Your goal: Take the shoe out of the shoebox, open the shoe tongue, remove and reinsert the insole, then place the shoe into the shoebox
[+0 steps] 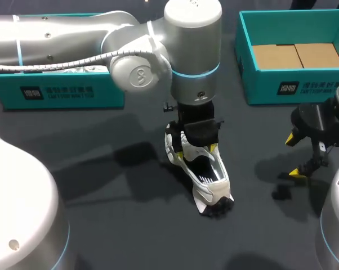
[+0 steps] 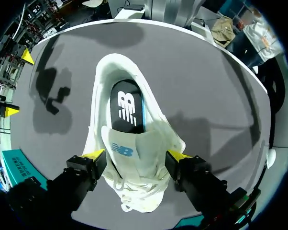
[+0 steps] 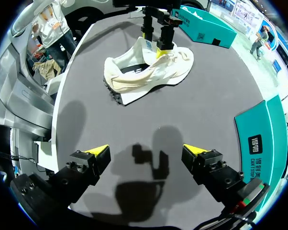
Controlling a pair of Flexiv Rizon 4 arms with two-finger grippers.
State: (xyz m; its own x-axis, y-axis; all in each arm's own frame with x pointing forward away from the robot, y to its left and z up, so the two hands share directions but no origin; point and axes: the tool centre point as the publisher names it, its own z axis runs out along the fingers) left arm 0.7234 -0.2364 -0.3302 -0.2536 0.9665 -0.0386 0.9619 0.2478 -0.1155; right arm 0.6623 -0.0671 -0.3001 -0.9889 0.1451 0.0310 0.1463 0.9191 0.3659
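White shoe sits out on the table, well apart from the teal shoebox at far right, my left gripper pinching its sides, my right gripper spread wide and empty (insole lies inside), so tongue, insole and reboxing remain, I judge.

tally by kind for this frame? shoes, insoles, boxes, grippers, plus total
shoe: 1
insole, lying inside the shoe: 1
teal boxes: 2 (far-left box, far-right box)
grippers: 2 (left gripper, right gripper)
total: 6
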